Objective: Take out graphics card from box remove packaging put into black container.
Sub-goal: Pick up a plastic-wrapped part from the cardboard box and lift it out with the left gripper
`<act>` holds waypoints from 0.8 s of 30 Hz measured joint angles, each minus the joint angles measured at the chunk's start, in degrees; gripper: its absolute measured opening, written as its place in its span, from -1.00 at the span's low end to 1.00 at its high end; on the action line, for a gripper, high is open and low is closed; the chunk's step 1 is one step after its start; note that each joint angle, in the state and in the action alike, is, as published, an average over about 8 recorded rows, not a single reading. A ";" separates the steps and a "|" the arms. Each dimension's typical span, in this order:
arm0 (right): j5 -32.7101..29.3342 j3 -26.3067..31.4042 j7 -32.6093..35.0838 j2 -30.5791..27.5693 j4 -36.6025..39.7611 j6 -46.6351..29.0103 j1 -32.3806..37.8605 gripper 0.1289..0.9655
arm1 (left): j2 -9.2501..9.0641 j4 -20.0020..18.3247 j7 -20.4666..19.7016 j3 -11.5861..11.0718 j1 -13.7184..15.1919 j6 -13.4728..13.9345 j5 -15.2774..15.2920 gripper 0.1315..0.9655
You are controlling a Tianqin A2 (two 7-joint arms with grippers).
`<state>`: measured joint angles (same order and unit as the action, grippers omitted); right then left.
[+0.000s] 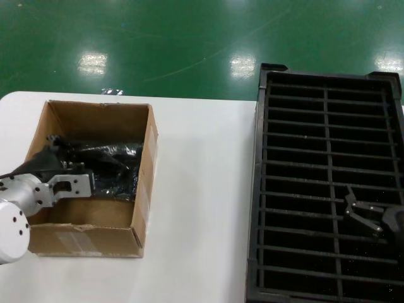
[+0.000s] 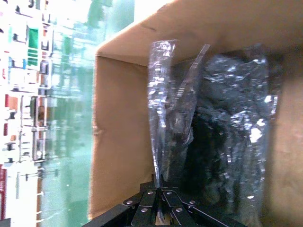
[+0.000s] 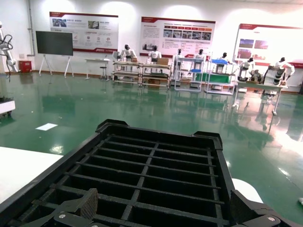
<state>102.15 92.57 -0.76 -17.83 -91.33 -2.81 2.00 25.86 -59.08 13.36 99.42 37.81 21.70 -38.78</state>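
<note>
Inside the box [image 1: 146, 189], left claw [image 2: 158, 189] clamped on upright packaging [image 2: 163, 109]; right claw [image 1: 365, 218] spread over black container [image 1: 315, 120].

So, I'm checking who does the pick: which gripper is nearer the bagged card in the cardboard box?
Left. The left gripper is inside the box, closed on the packaging. The right gripper hovers open over the black container, far from it.
</note>
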 joint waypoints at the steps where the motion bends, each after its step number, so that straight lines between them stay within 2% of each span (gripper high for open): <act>1: 0.00 0.00 0.00 0.00 0.00 0.00 0.00 1.00 | 0.03 -0.79 -0.13 -0.44 -0.33 0.09 0.33 -0.97; 6: 0.00 0.00 0.00 0.00 0.00 0.00 0.00 1.00 | -0.05 -5.31 -0.63 -2.75 -2.19 0.55 1.72 -0.98; 10: 0.00 0.00 0.00 0.00 0.00 0.00 0.00 1.00 | -0.20 -10.89 -1.46 -5.24 -4.64 1.82 2.87 -0.98; 18: 0.00 0.00 0.00 0.00 0.00 0.00 0.00 1.00 | -0.08 -26.87 -4.14 -11.35 -12.10 6.39 4.15 -0.98; 24: 0.00 0.00 0.00 0.00 0.00 0.00 0.00 1.00 | -0.20 -39.33 -6.40 -16.16 -17.99 9.82 3.74 -0.98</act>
<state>102.15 92.57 -0.76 -17.83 -91.33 -2.81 2.00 25.65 -98.41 6.96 83.26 19.81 31.52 -35.05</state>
